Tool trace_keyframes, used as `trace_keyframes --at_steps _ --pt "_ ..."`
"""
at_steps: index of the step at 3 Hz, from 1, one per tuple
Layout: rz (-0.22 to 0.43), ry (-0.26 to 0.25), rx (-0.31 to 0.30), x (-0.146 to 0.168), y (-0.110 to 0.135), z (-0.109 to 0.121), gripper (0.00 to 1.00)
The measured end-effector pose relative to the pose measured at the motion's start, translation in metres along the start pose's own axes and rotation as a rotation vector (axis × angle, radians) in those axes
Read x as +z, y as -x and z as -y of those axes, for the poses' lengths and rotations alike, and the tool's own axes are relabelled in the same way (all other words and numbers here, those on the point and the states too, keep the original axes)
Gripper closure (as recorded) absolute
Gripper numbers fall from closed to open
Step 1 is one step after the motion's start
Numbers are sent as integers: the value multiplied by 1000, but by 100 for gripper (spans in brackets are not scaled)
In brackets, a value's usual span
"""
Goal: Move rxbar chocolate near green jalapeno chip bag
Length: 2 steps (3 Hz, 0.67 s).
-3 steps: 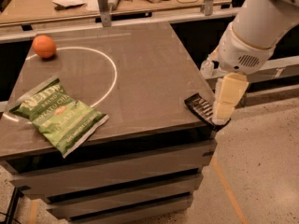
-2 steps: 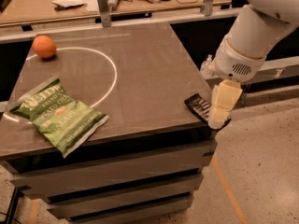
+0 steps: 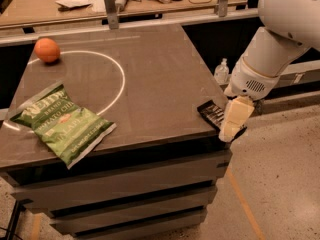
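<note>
The rxbar chocolate (image 3: 211, 113) is a small black bar lying at the table's front right corner, partly over the edge. My gripper (image 3: 233, 120) hangs right over its right end, cream fingers pointing down and covering part of the bar. The green jalapeno chip bag (image 3: 62, 122) lies flat at the table's front left, far from the bar.
A round orange fruit (image 3: 47, 50) sits at the table's (image 3: 150, 74) back left, by a white arc painted on the top. A small bottle (image 3: 221, 71) stands behind the table's right edge. A cluttered bench runs along the back. Floor lies to the right.
My gripper has moved slightly down and left, closer onto the bar's right end. The bar, bag and orange have not moved.
</note>
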<state>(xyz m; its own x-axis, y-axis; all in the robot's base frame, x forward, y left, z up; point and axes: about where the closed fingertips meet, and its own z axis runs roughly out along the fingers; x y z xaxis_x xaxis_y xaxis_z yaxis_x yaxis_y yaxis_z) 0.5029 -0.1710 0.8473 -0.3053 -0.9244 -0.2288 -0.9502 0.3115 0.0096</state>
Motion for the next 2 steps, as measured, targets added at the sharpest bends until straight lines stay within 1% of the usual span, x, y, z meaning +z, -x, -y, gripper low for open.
trace_keyframes --at_steps 1,2 --pt "2 22 26 11 -4 0 41" --pt "-6 28 33 16 -4 -1 64"
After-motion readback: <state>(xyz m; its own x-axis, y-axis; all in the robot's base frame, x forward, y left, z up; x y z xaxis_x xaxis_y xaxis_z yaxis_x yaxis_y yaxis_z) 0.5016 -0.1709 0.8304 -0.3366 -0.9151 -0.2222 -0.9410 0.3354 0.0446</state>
